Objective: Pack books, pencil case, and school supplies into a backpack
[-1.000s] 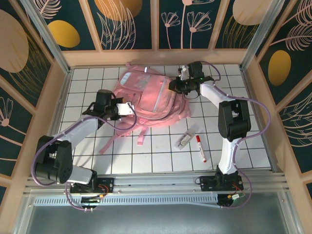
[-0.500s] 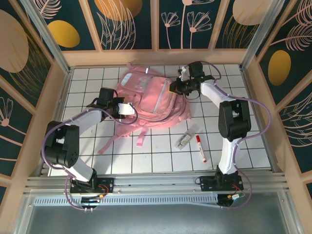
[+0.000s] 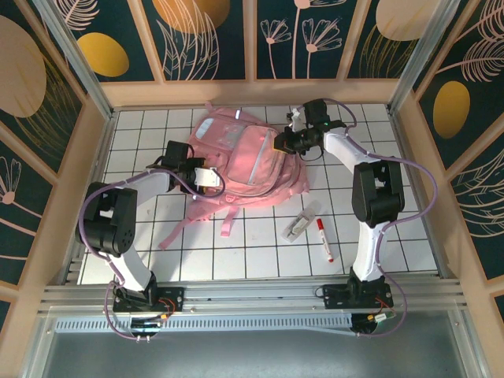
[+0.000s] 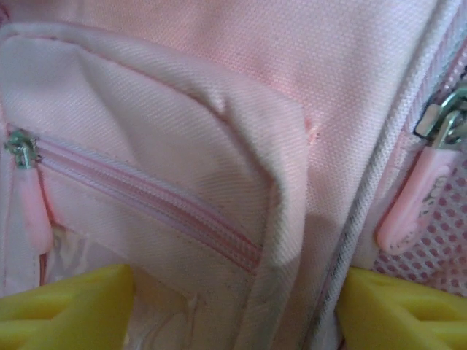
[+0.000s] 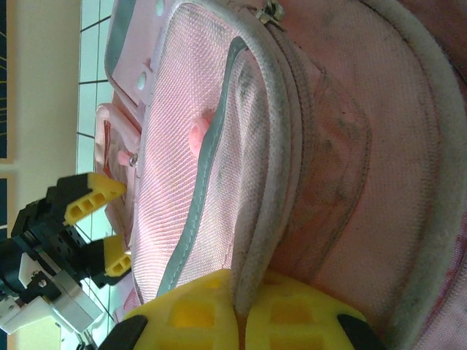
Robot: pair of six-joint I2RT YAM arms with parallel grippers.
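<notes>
From above, my left gripper has come down since a second ago, onto the left side of the backpack. My right gripper is at its far right edge. The marker lies unpacked on the table.

Left wrist: my jaws stand apart around a zip pocket.

Right wrist: my fingers are clamped on the backpack's rim. Nearly all the packing remains, I judge.

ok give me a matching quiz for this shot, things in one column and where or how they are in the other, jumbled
1 backpack
2 marker
3 left jaws
4 right jaws

A shut on the backpack's edge piping
B pink, far middle of the tiled table
C open, at a zip pocket
D red-capped, lying loose on that table

Pairs: 1-B, 2-D, 3-C, 4-A
</notes>
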